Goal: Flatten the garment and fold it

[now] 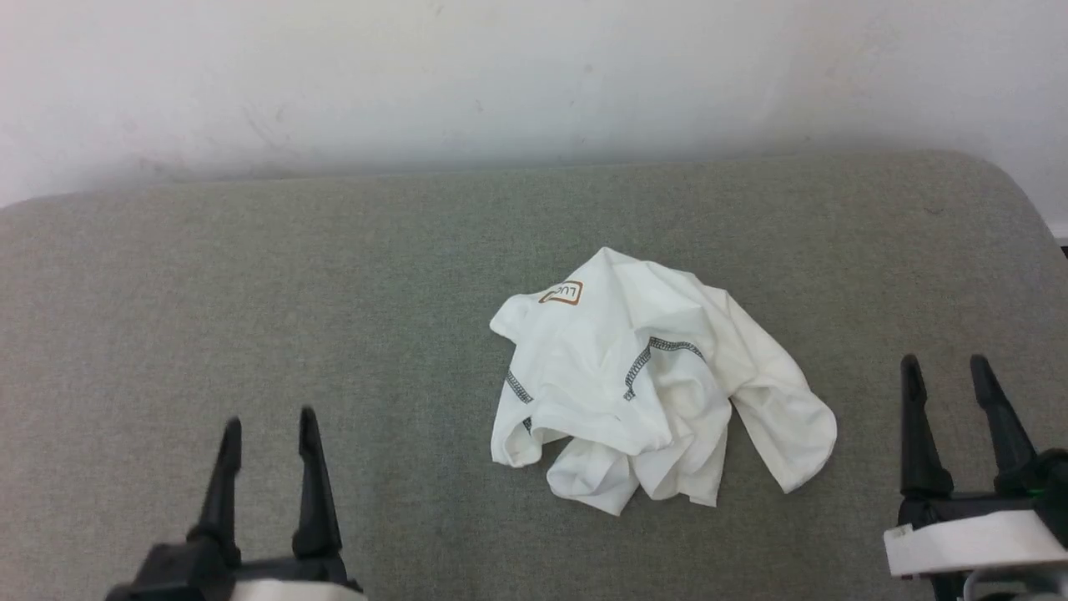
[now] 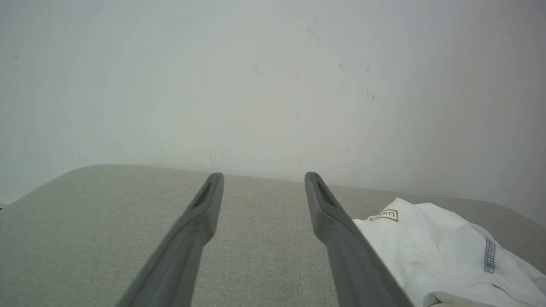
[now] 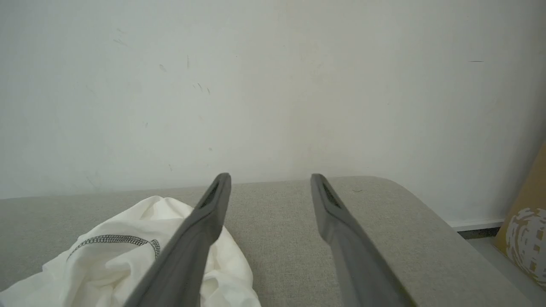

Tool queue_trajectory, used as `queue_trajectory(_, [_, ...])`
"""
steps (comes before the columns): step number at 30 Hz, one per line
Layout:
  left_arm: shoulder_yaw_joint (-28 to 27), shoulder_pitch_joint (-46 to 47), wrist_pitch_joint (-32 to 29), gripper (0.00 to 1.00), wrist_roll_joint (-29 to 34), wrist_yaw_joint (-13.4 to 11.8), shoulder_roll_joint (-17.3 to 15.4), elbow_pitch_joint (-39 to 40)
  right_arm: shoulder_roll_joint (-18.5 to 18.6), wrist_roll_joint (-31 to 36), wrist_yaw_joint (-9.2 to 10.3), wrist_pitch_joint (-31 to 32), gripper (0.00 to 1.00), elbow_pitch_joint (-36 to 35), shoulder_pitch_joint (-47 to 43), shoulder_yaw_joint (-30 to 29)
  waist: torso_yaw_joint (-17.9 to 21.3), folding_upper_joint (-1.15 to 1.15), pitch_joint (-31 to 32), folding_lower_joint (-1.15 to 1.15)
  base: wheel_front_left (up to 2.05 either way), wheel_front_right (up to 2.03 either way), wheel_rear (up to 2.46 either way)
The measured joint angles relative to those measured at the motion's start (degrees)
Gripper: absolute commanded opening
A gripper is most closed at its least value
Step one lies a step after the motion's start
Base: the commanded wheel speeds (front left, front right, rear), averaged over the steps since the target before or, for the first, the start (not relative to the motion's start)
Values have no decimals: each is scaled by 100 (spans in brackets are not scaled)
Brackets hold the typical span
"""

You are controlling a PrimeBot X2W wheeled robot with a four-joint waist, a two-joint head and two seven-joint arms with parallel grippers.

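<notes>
The garment (image 1: 651,380) lies crumpled in a heap on the grey cushioned surface (image 1: 250,292), a little right of centre. It is white, with dark zigzag seams and a brown-bordered patch at its far left. My left gripper (image 1: 269,421) hovers open at the lower left, well clear of the cloth. At the lower right my right gripper (image 1: 944,365) is open too, just beyond the heap's right edge. The left wrist view has the garment (image 2: 443,251) to the right of the open left gripper (image 2: 263,175). In the right wrist view the garment (image 3: 119,260) lies left of the open right gripper (image 3: 270,177).
A pale wall (image 1: 534,75) rises directly behind the surface. The surface's rounded right corner (image 3: 409,192) drops to a floor where a brown patterned object (image 3: 527,238) leans. Bare grey fabric stretches to the left of the heap.
</notes>
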State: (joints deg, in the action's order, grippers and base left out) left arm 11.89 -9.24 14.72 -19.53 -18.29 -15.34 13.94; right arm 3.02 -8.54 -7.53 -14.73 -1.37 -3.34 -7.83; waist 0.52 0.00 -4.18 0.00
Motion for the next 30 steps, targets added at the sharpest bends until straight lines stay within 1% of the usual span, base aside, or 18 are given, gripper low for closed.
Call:
queue_trajectory(4, [-190, -294, 0, 100, 167, 271, 360, -116, -1, -22, 0, 0, 100, 57, -164, 7, -10, 0, 63, 0, 0, 0, 0])
queue_trajectory(8, [-378, -294, 0, 100, 315, 599, 558, -199, -1, 3, 0, 9, 100, 88, -169, 18, -4, 0, 86, -1, 0, 0, 0])
queue_trajectory(10, [-470, -287, 0, 100, 368, 727, 638, -216, -1, 32, 0, 120, 100, 57, -114, 32, 4, 0, 60, 0, 0, 0, 0])
queue_trajectory(13, [-600, -214, 1, 100, 464, 891, 758, -221, -2, 113, 0, 478, 100, 24, 185, 46, 21, 0, -6, 0, 0, 0, 0])
queue_trajectory(17, [-686, -129, 0, 100, 563, 1121, 882, -254, 118, 110, -1, 1344, 100, -33, 671, 121, 33, 0, -161, 0, 0, 0, 0])
queue_trajectory(22, [-756, -17, 0, 100, 648, 1319, 1013, -344, 410, -486, 0, 2907, 100, 224, 1049, 86, 7, 0, -371, 1, 0, 0, 0])
queue_trajectory(24, [-764, 31, 0, 100, 672, 1382, 1039, -390, 658, -665, 0, 3519, 100, 345, 1120, 171, -30, 0, -446, 1, 0, 0, 0])
queue_trajectory(27, [-765, 111, 0, 100, 700, 1473, 1105, -447, 923, -944, 0, 4195, 100, 420, 1165, 270, -128, 0, -539, 1, 0, 0, 0])
queue_trajectory(30, [-771, 150, 0, 100, 703, 1528, 1146, -508, 1077, -1188, 0, 4788, 100, 516, 1191, 448, -232, 0, -630, 1, 0, 0, 0])
